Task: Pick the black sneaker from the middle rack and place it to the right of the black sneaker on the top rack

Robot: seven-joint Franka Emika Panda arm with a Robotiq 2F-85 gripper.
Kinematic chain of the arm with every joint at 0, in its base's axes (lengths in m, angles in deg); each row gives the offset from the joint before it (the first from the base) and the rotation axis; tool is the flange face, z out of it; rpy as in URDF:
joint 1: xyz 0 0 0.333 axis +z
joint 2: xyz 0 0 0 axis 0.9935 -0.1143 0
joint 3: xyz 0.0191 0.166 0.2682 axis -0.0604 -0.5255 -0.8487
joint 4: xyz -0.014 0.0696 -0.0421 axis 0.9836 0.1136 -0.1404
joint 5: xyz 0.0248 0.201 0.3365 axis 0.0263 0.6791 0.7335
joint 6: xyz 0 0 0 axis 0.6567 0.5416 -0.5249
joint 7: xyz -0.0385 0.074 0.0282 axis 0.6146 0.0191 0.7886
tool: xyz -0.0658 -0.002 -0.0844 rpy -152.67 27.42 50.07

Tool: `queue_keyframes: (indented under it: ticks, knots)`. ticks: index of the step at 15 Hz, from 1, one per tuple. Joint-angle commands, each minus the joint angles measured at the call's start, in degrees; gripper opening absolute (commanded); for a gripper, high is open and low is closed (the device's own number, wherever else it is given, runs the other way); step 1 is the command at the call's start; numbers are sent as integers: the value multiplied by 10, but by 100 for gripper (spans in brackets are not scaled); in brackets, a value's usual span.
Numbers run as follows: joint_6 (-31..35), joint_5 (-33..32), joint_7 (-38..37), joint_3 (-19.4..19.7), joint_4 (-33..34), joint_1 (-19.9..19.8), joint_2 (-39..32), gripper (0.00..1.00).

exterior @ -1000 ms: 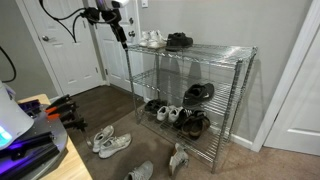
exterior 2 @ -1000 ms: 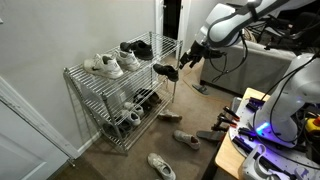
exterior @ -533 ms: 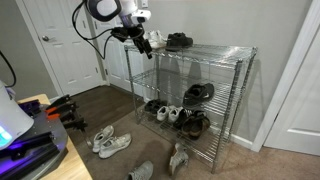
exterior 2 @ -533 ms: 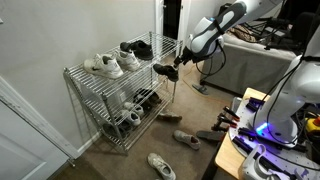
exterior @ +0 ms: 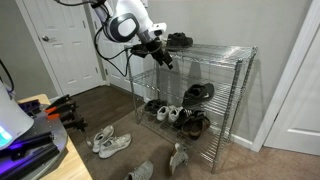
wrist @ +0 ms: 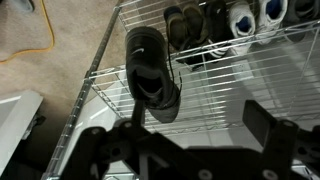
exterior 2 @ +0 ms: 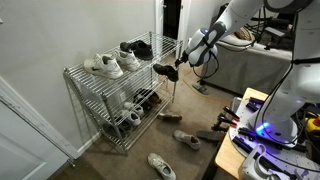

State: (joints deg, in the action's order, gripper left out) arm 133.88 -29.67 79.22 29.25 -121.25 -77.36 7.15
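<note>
A black sneaker lies on the middle rack of the chrome shelving unit. It also shows in an exterior view and in the wrist view, seen from above. A matching black sneaker sits on the top rack, right of the white sneakers. My gripper hangs in front of the unit, just below top-rack height. In the wrist view the gripper is open and empty, above and short of the middle-rack sneaker.
The bottom rack holds white sneakers and dark shoes, also visible through the wires. Loose shoes lie on the floor in front. A door stands left; a table with equipment is near.
The arm has swung from beside the door toward the rack and lowered the gripper to just below the top shelf. The shoes have not moved.
</note>
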Motion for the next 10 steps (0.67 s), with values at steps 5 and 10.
queue_keyframes:
  ticks: [5,10]
  knots:
    - [75,0,-13,-17,28,-6,-43,100]
    - [76,0,-18,-21,35,-10,-50,100]
